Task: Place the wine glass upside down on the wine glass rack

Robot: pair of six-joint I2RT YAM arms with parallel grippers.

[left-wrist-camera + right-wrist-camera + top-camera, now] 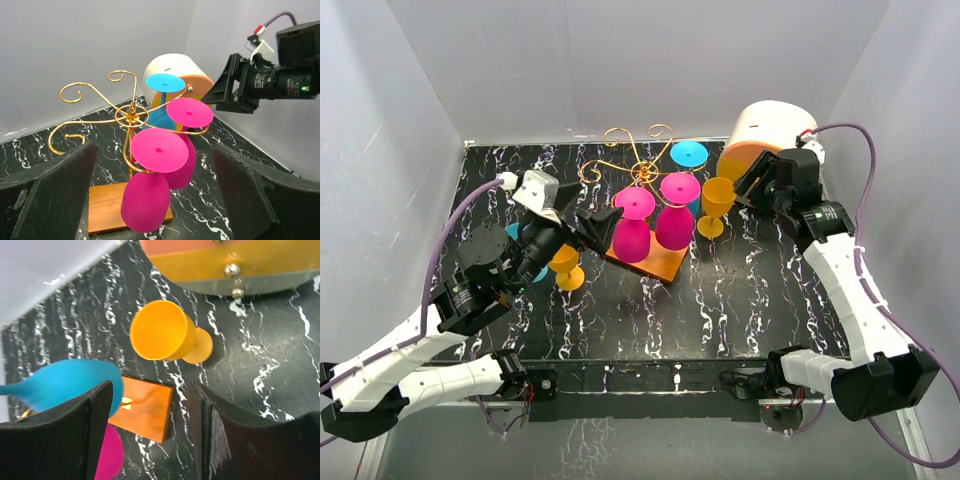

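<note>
The wine glass still to be hung is, as far as I can judge, the orange goblet, which stands upright on the black marbled table. Its foot is down and its mouth up, so its long axis runs vertically. In the top view it sits just beside the wine glass rack, at about 4 o'clock from the central post, between the wooden base and a white-and-orange drum. The right gripper is the nearer one. Its fingers stand apart with nothing between them, and in its own camera the goblet lies straight ahead at 12 o'clock, near but not yet touched. In the top view that puts the goblet at roughly 8 o'clock from the claw. The left gripper is spread wide and empty, facing the rack from its 8 o'clock side. A second orange goblet stands close to that arm. Two magenta glasses and a blue glass already hang bowl-down. The bare scroll arms curl out toward 10 to 12 o'clock of the post in the top view, on the far side from the right claw. The glass will therefore probably have to be taken by the stem, turned over and carried across the rack.
</note>
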